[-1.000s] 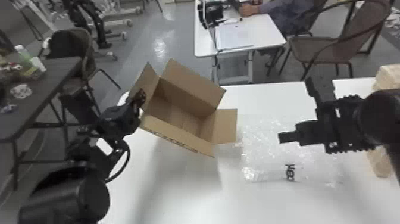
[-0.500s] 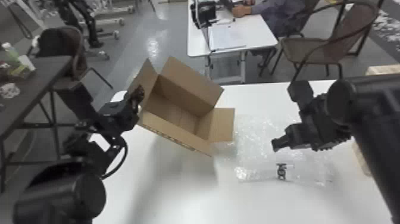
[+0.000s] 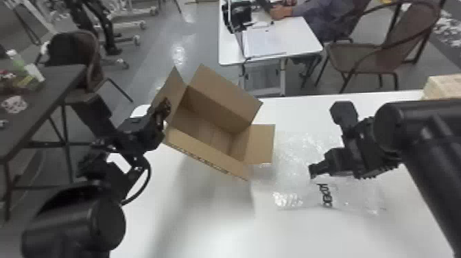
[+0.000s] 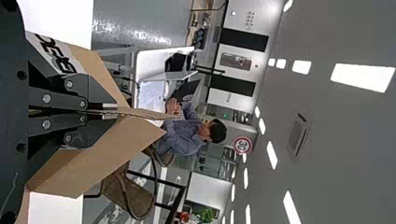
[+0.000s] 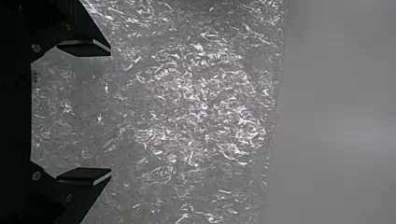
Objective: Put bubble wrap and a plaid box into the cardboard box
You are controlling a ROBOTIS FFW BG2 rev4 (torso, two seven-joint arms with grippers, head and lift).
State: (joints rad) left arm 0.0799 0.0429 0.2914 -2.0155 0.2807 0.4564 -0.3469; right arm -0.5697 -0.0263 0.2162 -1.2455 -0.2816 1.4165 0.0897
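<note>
My left gripper [image 3: 164, 111] is at the left flap of the open cardboard box [image 3: 209, 132], which stands tilted on the table. In the left wrist view the left gripper [image 4: 105, 111] is shut on the edge of a cardboard flap [image 4: 121, 140]. Clear bubble wrap [image 3: 295, 171] lies flat on the table to the right of the box. Over its right part is my right gripper [image 3: 312, 171]. Seen from the right wrist, the right gripper [image 5: 110, 112] is open above the bubble wrap [image 5: 201, 107], its two fingers wide apart with nothing held.
The white table [image 3: 212, 223] carries the box and the wrap. A pale block-like object [image 3: 442, 85] stands at its far right corner, behind the right arm. A dark side table [image 3: 44, 103] is at the left; another white table [image 3: 298, 37] and chairs stand beyond.
The right gripper has moved nearer and lower over the bubble wrap, its arm now swung across the table's right side. The left gripper keeps its place at the box flap.
</note>
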